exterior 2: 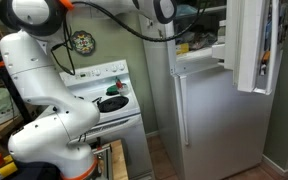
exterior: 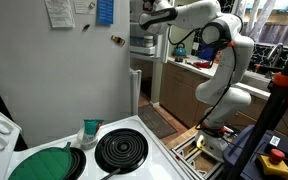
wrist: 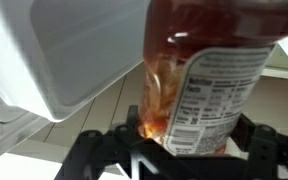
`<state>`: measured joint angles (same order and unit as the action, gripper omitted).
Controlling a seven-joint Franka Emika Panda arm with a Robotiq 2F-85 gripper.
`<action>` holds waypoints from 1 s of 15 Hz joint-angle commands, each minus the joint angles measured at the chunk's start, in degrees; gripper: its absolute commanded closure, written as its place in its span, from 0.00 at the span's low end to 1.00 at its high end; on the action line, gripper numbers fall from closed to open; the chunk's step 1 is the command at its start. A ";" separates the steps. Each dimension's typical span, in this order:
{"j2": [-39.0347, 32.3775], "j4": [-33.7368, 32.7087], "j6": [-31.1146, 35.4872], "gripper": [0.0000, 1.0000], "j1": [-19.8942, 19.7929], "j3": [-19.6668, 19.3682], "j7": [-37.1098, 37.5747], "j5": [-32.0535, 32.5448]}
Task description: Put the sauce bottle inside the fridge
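Wrist view: we are clamping our black gripper (wrist: 189, 150) on the wide red-brown sauce bottle (wrist: 214, 70) with a white label, holding it beside a white plastic bin (wrist: 64, 60) in the tall white fridge (exterior 2: 209, 110).

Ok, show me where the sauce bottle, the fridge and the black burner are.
sauce bottle (wrist: 220, 80): wrist view, on its label, mid-body.
fridge (exterior: 74, 80): in an exterior view, on its flat white side below the notes.
black burner (exterior: 121, 150): in an exterior view, on the middle of its coil.

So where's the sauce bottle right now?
In the wrist view, the sauce bottle is clamped in the tool, beside a white tray inside the fridge.
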<state>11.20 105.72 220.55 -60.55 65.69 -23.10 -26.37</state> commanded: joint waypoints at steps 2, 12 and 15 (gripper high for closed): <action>-3.62 -2.65 3.33 0.40 -5.14 7.24 -5.25 -1.51; -5.35 -2.46 6.11 0.40 -13.29 16.69 -8.65 -2.72; -4.75 -1.72 6.09 0.40 -16.13 19.12 -8.50 -3.64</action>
<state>6.56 104.01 225.43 -73.52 81.38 -29.95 -28.05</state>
